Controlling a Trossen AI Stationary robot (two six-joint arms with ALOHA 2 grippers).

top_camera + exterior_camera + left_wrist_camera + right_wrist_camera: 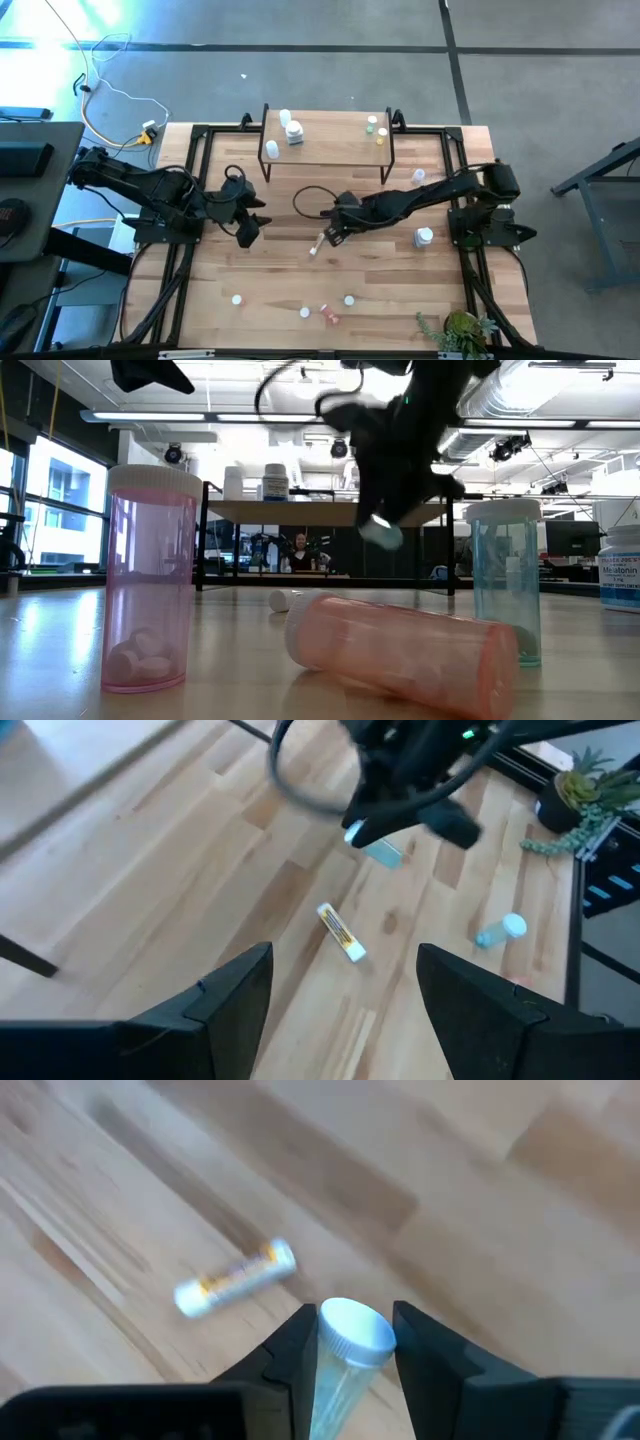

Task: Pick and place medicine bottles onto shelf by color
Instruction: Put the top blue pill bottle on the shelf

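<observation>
**Right wrist view: a clear vial pinched between dark fingers**

Right wrist view is showing the right gripper (355,1342) with its two dark, blocky fingers (288,1350) closing on a slim clear vial (345,1342) topped by a ribbed white cap, hanging above the pale, streaky wood of the bench (480,1220). Near it, a narrow yellow-labelled tube (236,1278) is lying flat on the planks. In the high view the shelf (327,147), a small light-wood board on thin black legs, is standing at the far edge, carrying white bottles (291,129) at one end and greenish-yellow ones (377,127) at the other. The left gripper (248,230) is hovering with its fingers (225,995) spread apart and gripping nothing. In the low view a translucent pink bottle (150,580) is standing upright, a salmon one (400,653) is lying on its side, and a teal one (505,580) is standing beyond it.
</observation>
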